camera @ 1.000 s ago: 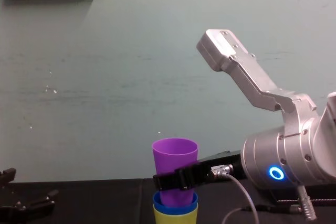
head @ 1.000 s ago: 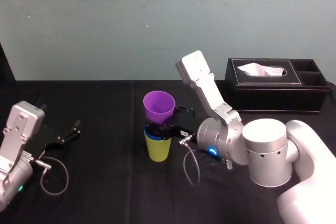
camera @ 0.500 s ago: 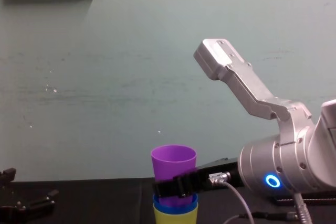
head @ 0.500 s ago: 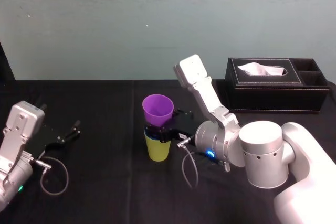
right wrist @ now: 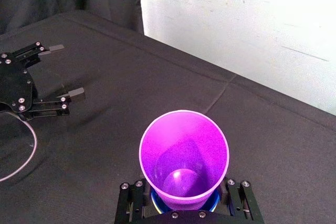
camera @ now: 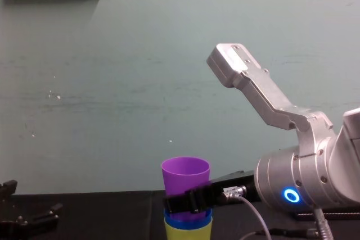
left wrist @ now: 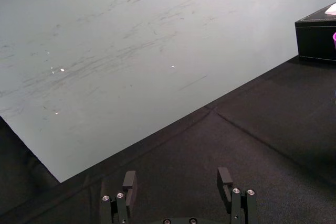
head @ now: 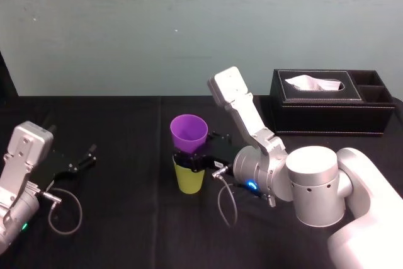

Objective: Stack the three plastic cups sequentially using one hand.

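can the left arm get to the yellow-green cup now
Probably yes: bare black cloth lies between the open left gripper and the yellow-green cup, though the right gripper clamps the purple cup above.

Three cups (head: 189, 131) (camera: 188, 216) (head: 189, 179), two claws (head: 79, 160) (head: 191, 156), one tissue box (head: 315, 116).

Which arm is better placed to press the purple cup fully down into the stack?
Right. The right gripper is shut on the purple cup, whose base sits inside the blue cup, itself nested in the yellow-green cup. The left gripper is open above the table, far off to the left.
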`<act>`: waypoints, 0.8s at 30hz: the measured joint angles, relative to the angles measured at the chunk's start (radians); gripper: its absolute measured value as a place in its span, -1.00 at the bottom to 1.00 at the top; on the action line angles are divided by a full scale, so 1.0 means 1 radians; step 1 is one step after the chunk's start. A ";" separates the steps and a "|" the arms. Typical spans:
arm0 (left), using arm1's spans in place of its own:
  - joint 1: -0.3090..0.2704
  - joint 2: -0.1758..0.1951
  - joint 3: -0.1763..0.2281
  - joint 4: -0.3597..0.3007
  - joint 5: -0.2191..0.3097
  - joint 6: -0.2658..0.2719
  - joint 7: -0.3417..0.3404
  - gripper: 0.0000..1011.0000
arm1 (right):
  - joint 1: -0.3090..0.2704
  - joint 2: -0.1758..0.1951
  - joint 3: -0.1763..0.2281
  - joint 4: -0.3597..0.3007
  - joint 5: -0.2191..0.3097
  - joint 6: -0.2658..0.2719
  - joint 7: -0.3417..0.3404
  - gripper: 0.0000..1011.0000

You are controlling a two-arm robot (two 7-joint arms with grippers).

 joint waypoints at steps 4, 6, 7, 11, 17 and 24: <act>0.000 0.000 0.000 0.000 0.000 0.000 0.000 0.98 | 0.000 0.000 0.000 0.000 0.000 0.000 0.000 0.40; 0.000 0.000 0.000 0.000 0.000 0.000 0.000 0.98 | 0.000 0.000 0.000 0.000 0.000 0.000 0.000 0.40; 0.000 0.000 0.000 0.000 0.000 0.000 0.000 0.98 | 0.000 0.000 0.001 0.000 0.000 0.000 0.000 0.40; 0.000 0.000 0.000 0.000 0.000 0.000 0.000 0.98 | 0.000 0.001 0.001 -0.001 0.000 0.000 0.000 0.40; 0.000 0.000 0.000 0.000 0.000 0.000 0.000 0.98 | 0.000 0.001 0.001 -0.001 0.000 0.001 0.000 0.64; 0.000 0.000 0.000 0.000 0.000 0.000 0.000 0.98 | 0.000 0.001 0.001 -0.002 0.000 0.001 0.000 0.98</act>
